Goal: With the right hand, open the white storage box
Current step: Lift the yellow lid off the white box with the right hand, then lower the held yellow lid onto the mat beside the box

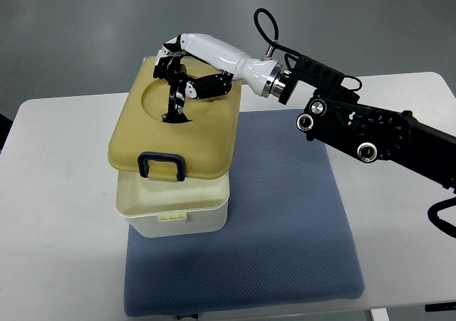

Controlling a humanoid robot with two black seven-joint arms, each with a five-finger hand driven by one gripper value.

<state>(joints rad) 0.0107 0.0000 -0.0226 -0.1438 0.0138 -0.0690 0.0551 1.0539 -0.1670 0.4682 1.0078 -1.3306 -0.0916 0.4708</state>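
Top view shows you the white storage box (173, 218) standing on the far left part of a blue-grey mat (285, 214), which lies on a white table (57, 193). The mat probably keeps the box from sliding when its top is pushed or pulled. The box's tan lid (178, 132) no longer sits square: it looks raised and shifted toward the far side, so a strip of the body's pale rim shows beneath its near edge. A dark latch handle (162, 166) hangs at the lid's near edge, above a small pale catch (171, 216) on the body's front, and appears free of it.

Your right hand (179, 79) reaches in from the right edge, its white forearm shell (217, 50) angled down over the lid's far half. The fingers (176, 104) are clenched and grip inside the round recess (160, 100) moulded in the lid's top. The lid's dark handle stands nearly upright in the recess, held by the fingers. You cannot tell whether any finger hooks under an edge; it reads as a grip, with that handle held in the hand. From the raised lid, judge the opening as begun but not finished. The left hand does not show.
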